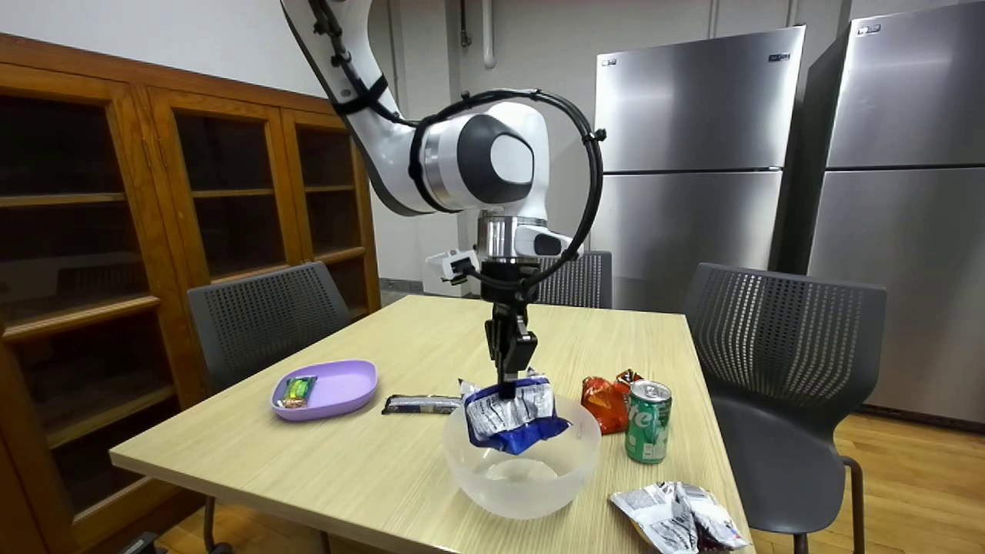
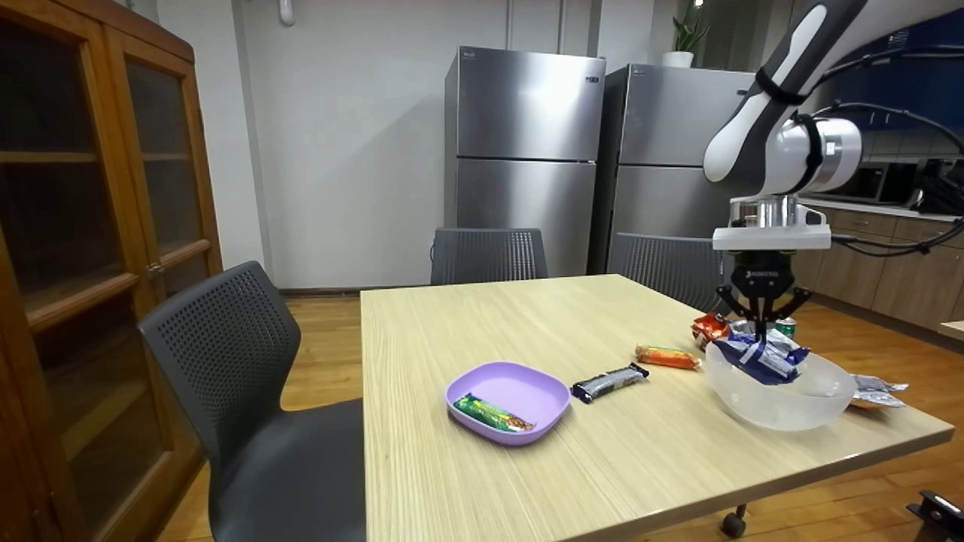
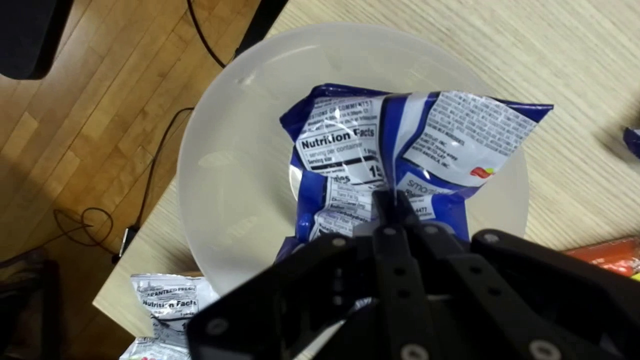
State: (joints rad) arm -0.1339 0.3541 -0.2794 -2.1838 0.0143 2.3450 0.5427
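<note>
One gripper (image 3: 394, 200), jaws clamped on a blue-and-white snack bag (image 3: 380, 155), which hangs at the mouth of a frosted bowl (image 1: 531, 496); contact between the two is unclear. Near the bowl: one green can (image 1: 647, 431), one red bag (image 1: 604, 405), one silver bag (image 1: 677, 512). Well apart: one purple plate (image 2: 527, 384) bearing a green-wrapped bar (image 2: 491, 412).

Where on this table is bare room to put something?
In both exterior views, the table is bare between the purple tray and the far edge, and between the dark bar and the near edge. Crowded around the bowl: red bag, green can, silver bag, the gripper holding a blue bag above.
</note>
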